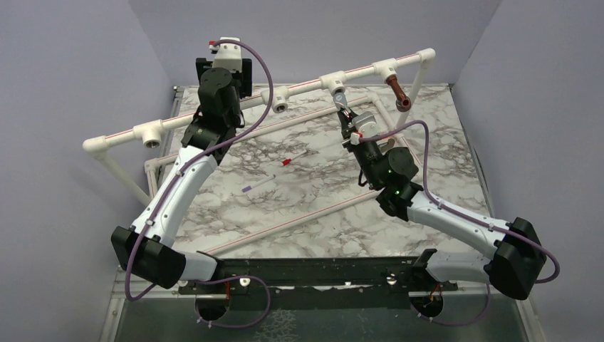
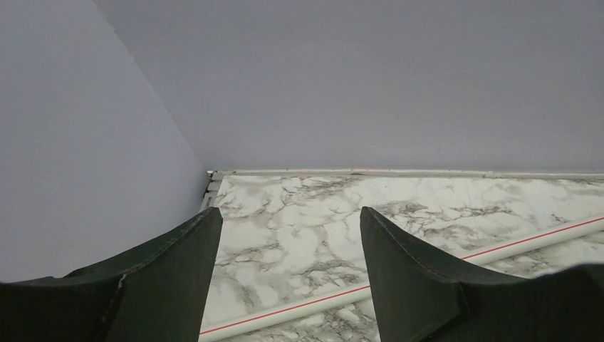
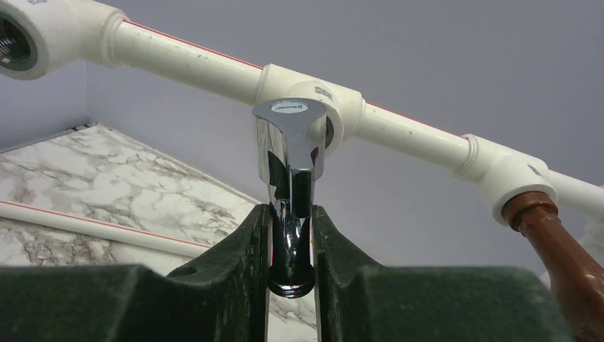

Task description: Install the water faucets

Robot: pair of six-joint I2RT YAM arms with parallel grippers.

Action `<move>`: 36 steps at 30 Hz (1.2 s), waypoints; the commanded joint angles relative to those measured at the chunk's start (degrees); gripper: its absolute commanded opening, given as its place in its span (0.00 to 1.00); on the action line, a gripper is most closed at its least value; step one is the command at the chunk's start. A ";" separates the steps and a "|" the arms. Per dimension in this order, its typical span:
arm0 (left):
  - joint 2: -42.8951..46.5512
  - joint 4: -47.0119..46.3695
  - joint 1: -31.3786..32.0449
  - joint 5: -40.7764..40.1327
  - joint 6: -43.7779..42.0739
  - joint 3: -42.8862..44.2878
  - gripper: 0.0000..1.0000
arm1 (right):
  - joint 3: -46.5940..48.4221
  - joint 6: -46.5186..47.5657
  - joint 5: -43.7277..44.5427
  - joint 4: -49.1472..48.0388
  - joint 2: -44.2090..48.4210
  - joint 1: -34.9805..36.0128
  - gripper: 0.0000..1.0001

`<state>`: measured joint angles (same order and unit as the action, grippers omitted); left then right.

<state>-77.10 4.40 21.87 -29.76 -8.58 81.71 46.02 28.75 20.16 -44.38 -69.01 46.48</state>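
Observation:
My right gripper [image 3: 291, 214] is shut on the shiny chrome faucet [image 3: 289, 153] and holds it up against a white tee socket [image 3: 335, 107] of the raised pipe rail. In the top view the chrome faucet [image 1: 340, 98] hangs just below the middle-right tee [image 1: 332, 81], with the right gripper [image 1: 347, 117] under it. The reddish-brown faucet [image 1: 397, 93] sits in the tee to its right and also shows in the right wrist view [image 3: 559, 249]. My left gripper [image 2: 290, 221] is open and empty, high over the table's far left corner.
The white pipe rail [image 1: 214, 114] with red stripe crosses the back, with open tees at the left [image 1: 152, 135] and centre [image 1: 280, 103]. A lower pipe frame [image 1: 299, 214] lies on the marble top. Two thin sticks, red-tipped [image 1: 293, 158] and purple-tipped [image 1: 258, 184], lie mid-table. Grey walls enclose it.

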 commanded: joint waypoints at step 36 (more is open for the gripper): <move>1.09 3.53 -3.20 4.09 1.23 -2.17 0.73 | 5.59 -6.96 -1.52 1.76 1.44 -0.82 0.00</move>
<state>-76.82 5.65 19.20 -27.44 -7.73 80.44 49.56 21.02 17.15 -38.50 -66.89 46.00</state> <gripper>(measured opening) 0.725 0.267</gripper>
